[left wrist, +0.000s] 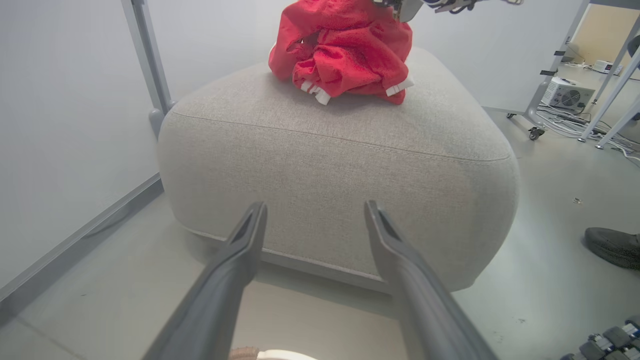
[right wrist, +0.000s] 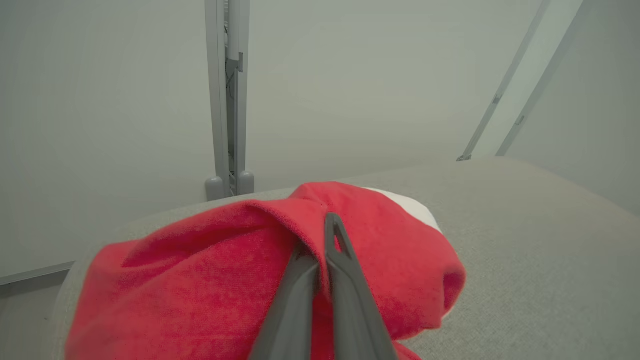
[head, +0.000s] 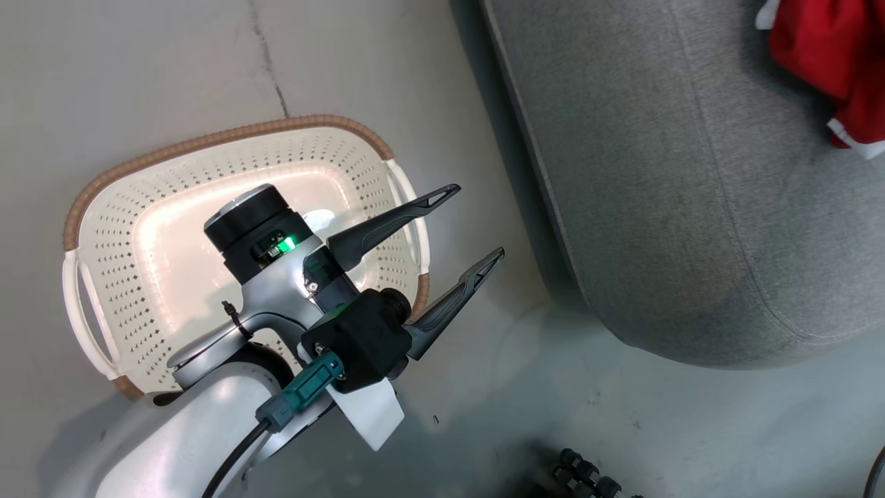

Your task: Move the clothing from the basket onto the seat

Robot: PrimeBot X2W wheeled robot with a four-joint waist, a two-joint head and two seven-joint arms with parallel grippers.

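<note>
In the head view the basket [head: 110, 228] stands on the floor [head: 138, 69] near the seat's rounded corner, with a strip of floor between them. The left hand [head: 478, 220] hangs over the basket's seat-side rim, its two dark fingers spread apart with nothing between them. The basket's pale floor shows around the arm. The seat [head: 691, 194] takes up the right side, and the clothing [head: 830, 62] lies on its top, well in from the near edge.

In the left wrist view the left hand [left wrist: 315, 206] points at the seat's [left wrist: 325, 165] front face, fingers wide apart. The clothing [left wrist: 345, 55] sits bunched on the seat top towards the far edge, white trim bands showing at its lower folds. A pale partition panel [left wrist: 75, 100] stands behind the seat, and a dark shoe [left wrist: 612, 247] rests on the floor at the right.

In the right wrist view the right hand [right wrist: 320, 235] has its fingers pressed together, pinching a raised fold of the clothing [right wrist: 200, 280], which rests on the seat [right wrist: 525, 240].
</note>
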